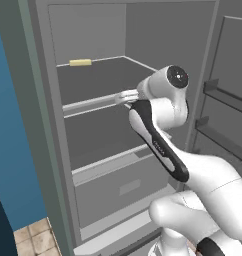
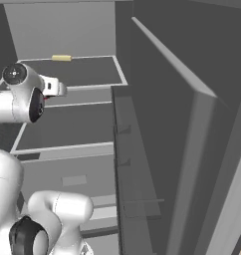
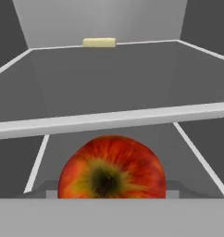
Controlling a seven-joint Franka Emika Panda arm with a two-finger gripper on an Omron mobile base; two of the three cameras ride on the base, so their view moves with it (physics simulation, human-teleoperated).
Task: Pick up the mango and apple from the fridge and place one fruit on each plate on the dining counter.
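The glossy red-and-yellow round apple [image 3: 112, 167] is seen right at the fingers, presumably for lifting out of the tall grey fridge [image 1: 93, 80]; whether they pinch it cannot be told.

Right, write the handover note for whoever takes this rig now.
Gripper: reached into the open fridge, below the upper shelf. Open or shut: cannot tell, its fingers are hidden.
Apple: right at the gripper, centred in the hand view. Held or only approached: cannot tell.
Pale yellow stick at the back of the upper shelf: not ours.
Done: arm at the apple.
Left: confirm the grip, carry the apple to a plate on the dining counter, one fruit per plate. Mango's status unknown from here.
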